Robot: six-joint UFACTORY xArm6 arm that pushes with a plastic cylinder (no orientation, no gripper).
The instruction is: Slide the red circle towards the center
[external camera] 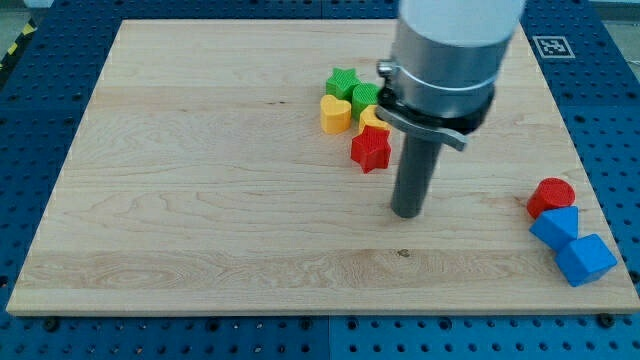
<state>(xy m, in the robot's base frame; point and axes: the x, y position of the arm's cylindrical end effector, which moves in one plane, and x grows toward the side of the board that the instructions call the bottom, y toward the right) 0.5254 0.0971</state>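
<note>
The red circle [551,196] sits near the board's right edge, touching a blue block [555,227] below it. Another blue block [585,259] lies just below and to the right of that one. My tip [406,213] rests on the board near the middle, well to the left of the red circle and apart from it. A red star [371,149] lies just above and to the left of my tip, not touching it.
A cluster sits above the red star: a green star [342,82], a yellow heart [335,114], a green block [364,97] and a yellow block [372,119] partly hidden by the arm. The wooden board [200,180] rests on a blue perforated table.
</note>
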